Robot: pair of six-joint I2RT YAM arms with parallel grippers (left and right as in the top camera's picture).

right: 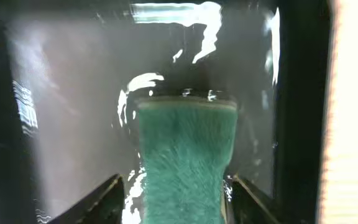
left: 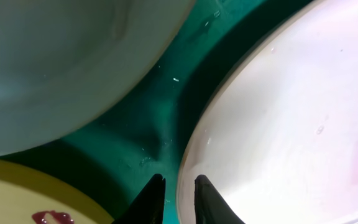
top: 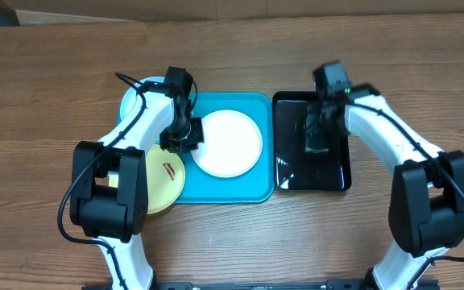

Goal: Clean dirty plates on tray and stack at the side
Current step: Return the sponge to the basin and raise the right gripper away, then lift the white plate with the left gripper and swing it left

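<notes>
Just right of the tray (top: 252,190), on a black tray (top: 288,171), the right end effector (right: 176,182) hangs released astride a green sponge (right: 185,149), whose long axis runs straight ahead between the jaws. White plate (top: 226,143) sits mid-tray; left end effector (left: 179,182) is nearer, astride its left rim, grip unclear.

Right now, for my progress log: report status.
Left gripper at white plate rim, grip unclear. Right gripper open around green sponge on black tray. Yellow-green plate smeared. Nothing blocking.
</notes>
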